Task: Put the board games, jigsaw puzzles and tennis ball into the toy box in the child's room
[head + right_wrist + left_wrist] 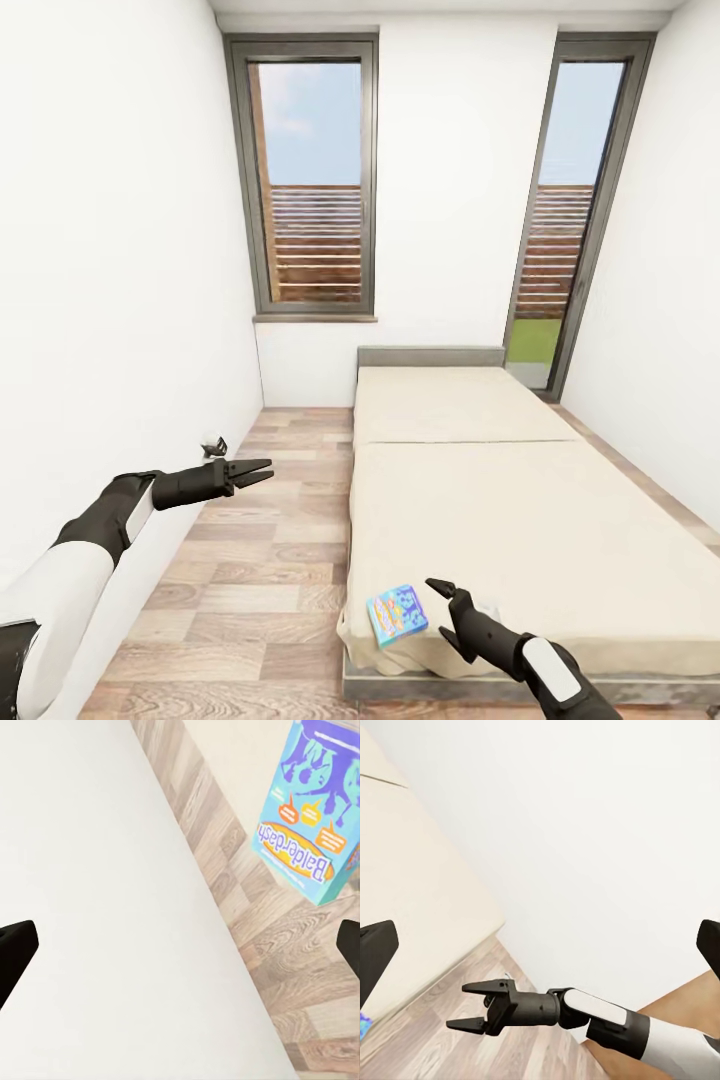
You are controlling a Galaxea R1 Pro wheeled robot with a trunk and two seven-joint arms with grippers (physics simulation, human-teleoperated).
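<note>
Blue board game (397, 614) lies at bed (520, 520) corner, beside open right claw (447, 602).

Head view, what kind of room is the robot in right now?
Most likely a bedroom: a low bed of two beige mattress halves fills the right side, with a small blue board game lying on its near corner. Plain white walls, wood-plank floor and two tall dark-framed windows fit that.

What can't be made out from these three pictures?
- Blue board game: right wrist view's edge cuts off its cover.
- Bed: head view's right edge crops its near right corner.
- Small object by the left wall: too small to identify.
</note>
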